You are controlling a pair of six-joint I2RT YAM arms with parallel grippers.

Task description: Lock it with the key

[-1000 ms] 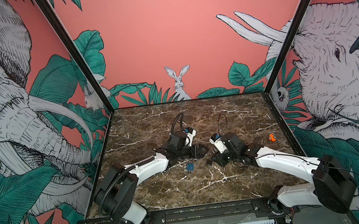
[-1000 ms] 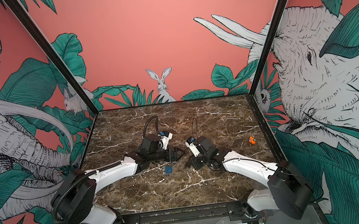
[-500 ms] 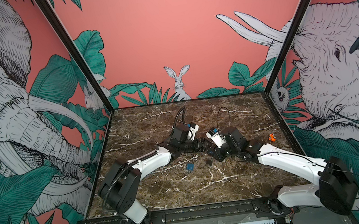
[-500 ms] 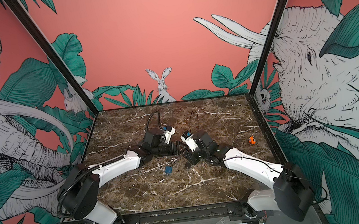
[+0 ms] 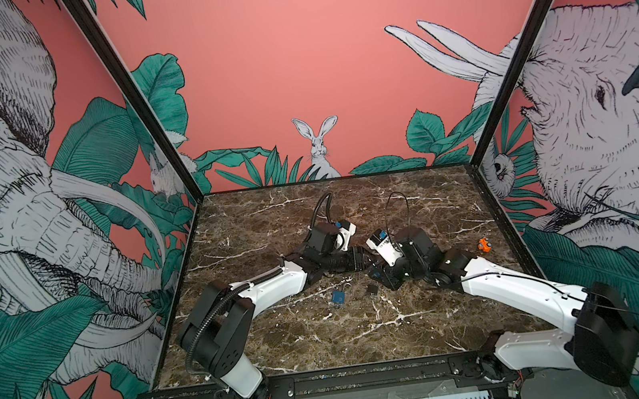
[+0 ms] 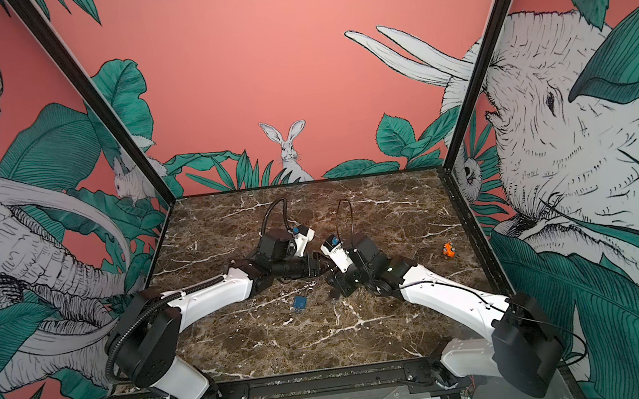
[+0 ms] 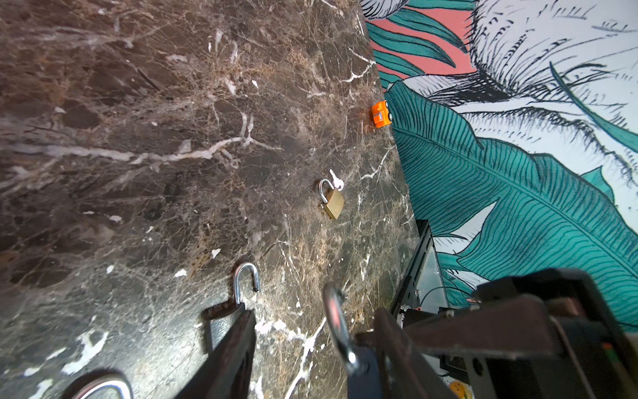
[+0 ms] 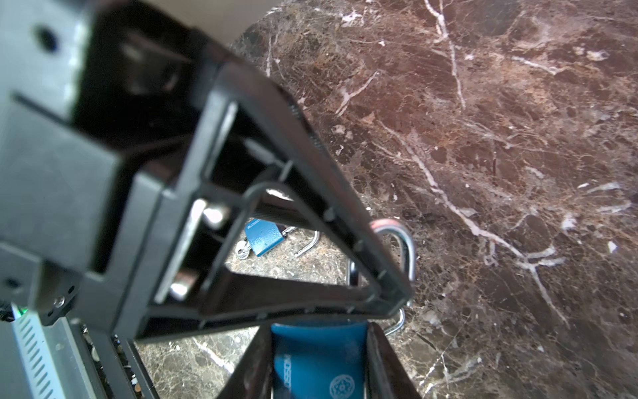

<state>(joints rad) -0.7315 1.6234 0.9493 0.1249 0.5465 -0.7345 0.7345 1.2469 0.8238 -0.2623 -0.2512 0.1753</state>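
Loose blue padlock amid open marble.

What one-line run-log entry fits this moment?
right tool: shut on blue padlock | left tool: open, jaws astride its shackle | brass padlock: lying on table

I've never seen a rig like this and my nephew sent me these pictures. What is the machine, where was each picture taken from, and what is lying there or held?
This is a robot: a left arm and a right arm, each ending in a two-fingered gripper, on a marble tabletop. The two wide pictures come from two cameras above; the two close ones from cameras on the wrists. The right gripper is clamped on a blue padlock; the left gripper, jaws apart, is at its shackle. Lying loose: a second blue padlock, a brass padlock with a key beside it, a dark padlock and an orange toy car.
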